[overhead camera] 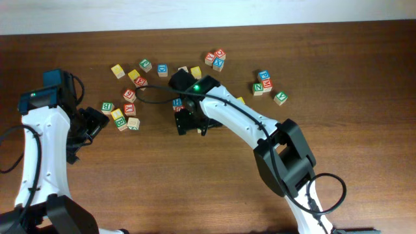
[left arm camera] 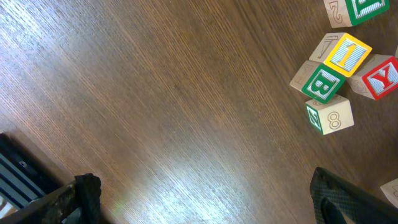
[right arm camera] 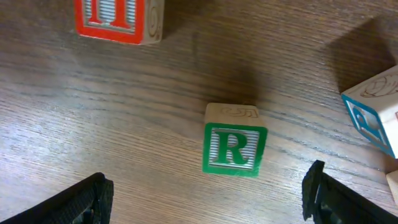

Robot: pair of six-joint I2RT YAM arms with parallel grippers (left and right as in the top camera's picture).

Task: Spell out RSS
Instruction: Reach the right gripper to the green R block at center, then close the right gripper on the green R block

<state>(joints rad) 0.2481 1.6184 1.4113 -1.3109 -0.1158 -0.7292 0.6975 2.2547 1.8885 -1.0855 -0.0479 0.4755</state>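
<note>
A wooden block with a green R [right arm camera: 233,148] lies face up on the table in the right wrist view, just ahead of my right gripper [right arm camera: 208,202]. That gripper is open and empty, with its fingers set wide to either side below the block. In the overhead view the right gripper [overhead camera: 190,122] hovers at the table's middle and hides the R block. My left gripper [overhead camera: 93,123] is open and empty at the left, over bare wood [left arm camera: 205,199]. No S block can be read in any view.
A red-letter block [right arm camera: 117,18] and a blue-letter block [right arm camera: 372,117] lie near the R. Green B [left arm camera: 323,84], yellow 1 [left arm camera: 348,53], red Y [left arm camera: 379,78] and an 8 block [left arm camera: 331,116] sit by the left gripper. More blocks are scattered at the back [overhead camera: 214,58] and right [overhead camera: 265,84].
</note>
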